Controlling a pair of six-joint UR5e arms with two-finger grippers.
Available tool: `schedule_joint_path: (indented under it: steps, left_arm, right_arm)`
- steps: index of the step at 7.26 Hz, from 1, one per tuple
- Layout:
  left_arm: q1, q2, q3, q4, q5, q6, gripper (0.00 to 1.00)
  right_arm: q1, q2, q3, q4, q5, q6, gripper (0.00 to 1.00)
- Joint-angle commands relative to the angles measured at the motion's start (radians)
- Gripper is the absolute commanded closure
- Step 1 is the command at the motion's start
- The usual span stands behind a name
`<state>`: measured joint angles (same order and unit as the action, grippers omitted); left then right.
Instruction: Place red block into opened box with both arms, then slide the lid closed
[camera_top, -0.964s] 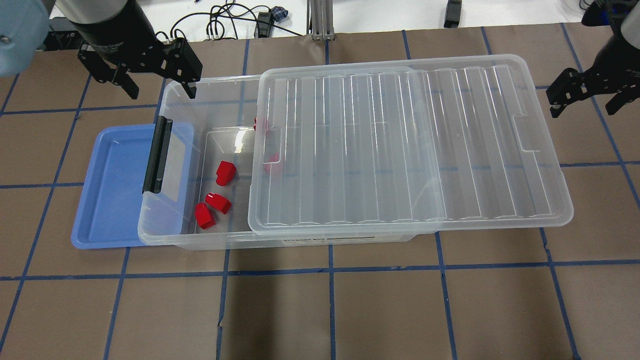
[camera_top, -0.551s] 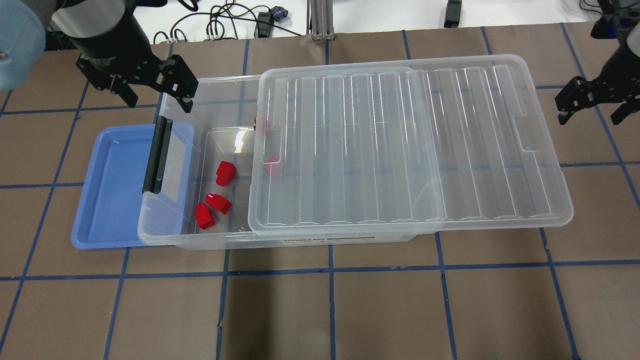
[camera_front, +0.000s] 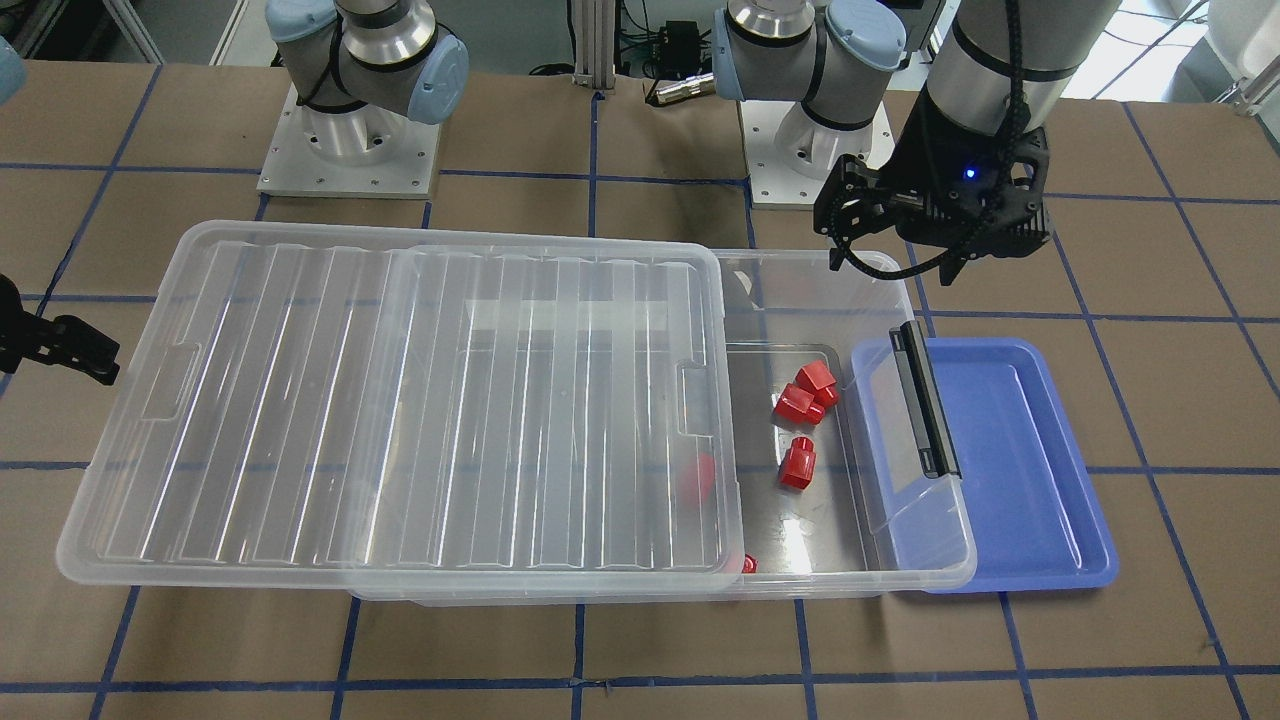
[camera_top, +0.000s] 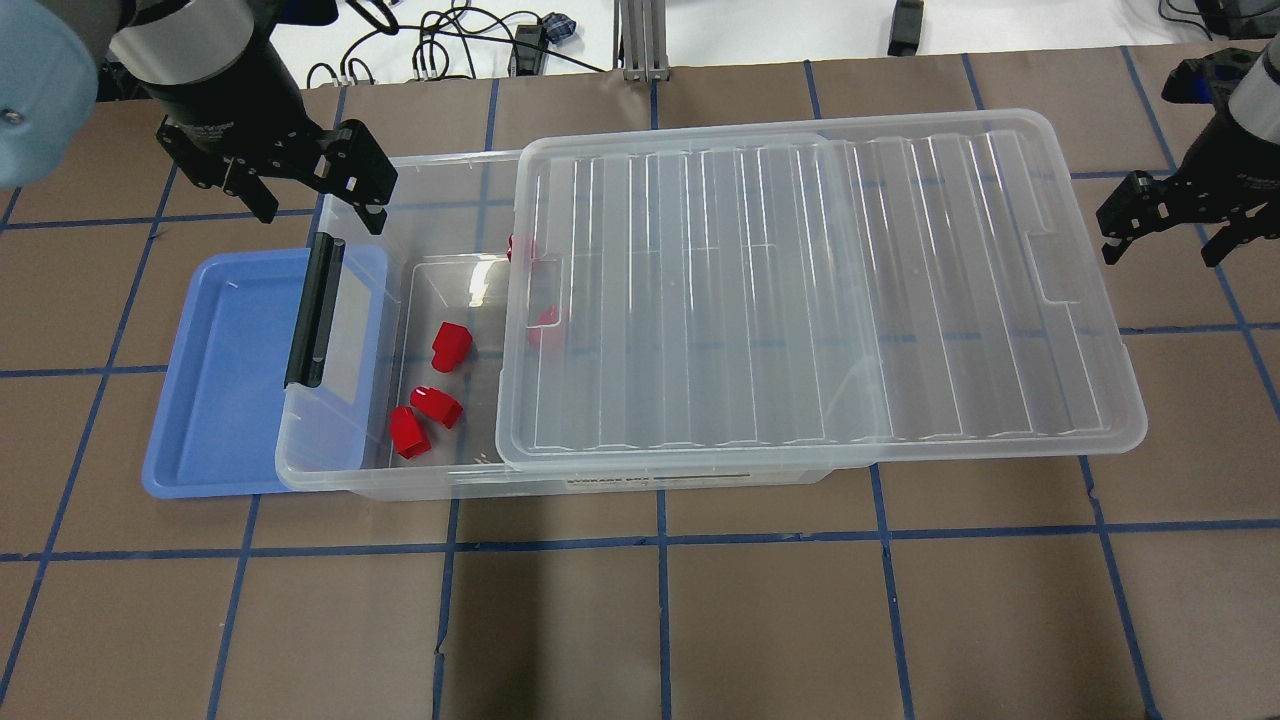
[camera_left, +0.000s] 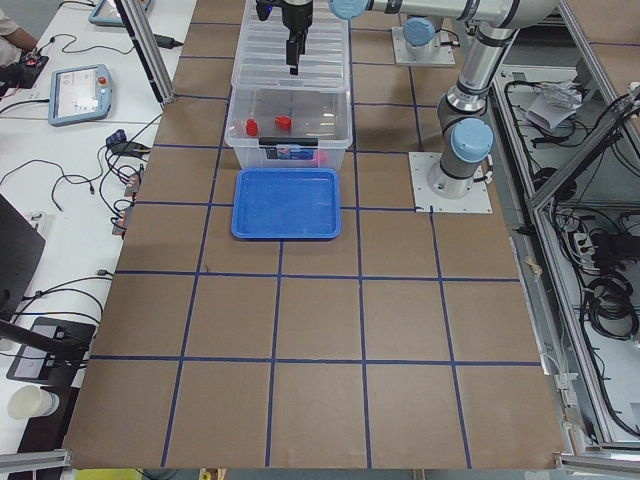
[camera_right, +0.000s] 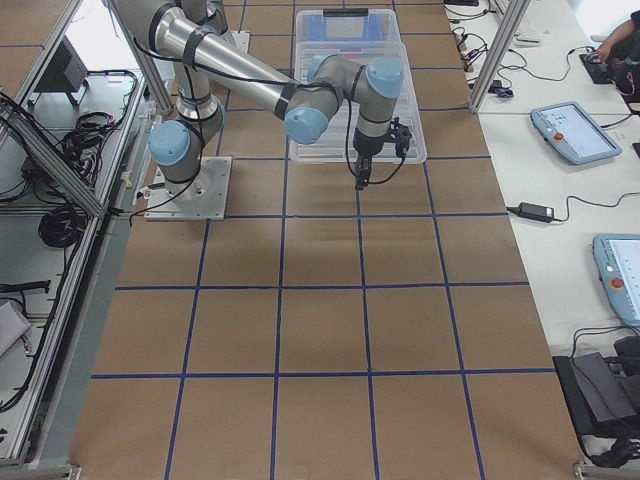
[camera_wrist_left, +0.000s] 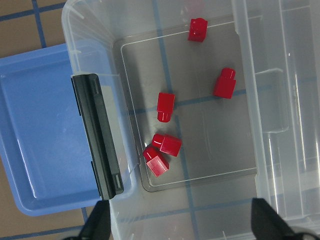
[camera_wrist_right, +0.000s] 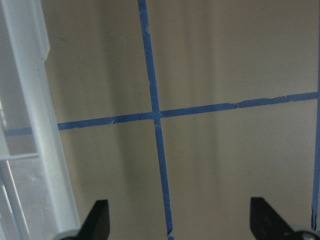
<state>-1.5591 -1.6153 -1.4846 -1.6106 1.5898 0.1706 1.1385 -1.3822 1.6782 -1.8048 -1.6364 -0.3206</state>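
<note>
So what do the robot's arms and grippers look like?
The left arm and right arm are silver-grey tubes with light-blue joint caps; a black cable runs down the left. The left gripper and right gripper are black, two-fingered; the left shows a blue light.

Showing clear, glossy plastic in the box (camera_top: 420, 482) and the ribbed lid (camera_top: 800, 290), both catching glare. Showing smooth, shiny plastic in the red block (camera_top: 451, 345) and the blue tray (camera_top: 220, 380). Looking matt black on the latch (camera_top: 315, 310), matt brown and paper-like over the table (camera_top: 700, 620).

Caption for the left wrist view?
Small red plastic blocks in the clear plastic box, ribbed clear lid partly open, blue tray at its latch end.
</note>
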Motion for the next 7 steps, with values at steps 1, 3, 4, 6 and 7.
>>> schedule_joint_path:
  steps: [1, 3, 4, 6, 7]
  left_arm:
    - [0.002, 0.0, 0.006, 0.0, 0.001, -0.003, 0.0]
    - [0.004, -0.006, 0.01, 0.003, -0.001, -0.006, 0.0]
    - [0.004, -0.005, 0.009, 0.002, -0.001, -0.006, 0.0]
    - [0.004, -0.005, 0.009, 0.003, -0.001, -0.006, 0.0]
    - [0.004, -0.006, 0.009, 0.003, -0.001, -0.006, 0.0]
  right_arm:
    - [0.003, 0.0, 0.0, 0.002, 0.007, 0.008, 0.0]
    - [0.007, 0.002, 0.002, 0.004, 0.009, 0.003, 0.0]
    - [0.007, 0.017, 0.0, 0.004, 0.009, -0.001, 0.0]
    - [0.014, 0.014, 0.0, 0.004, 0.012, 0.005, 0.0]
    - [0.014, 0.014, 0.0, 0.005, 0.013, 0.005, 0.0]
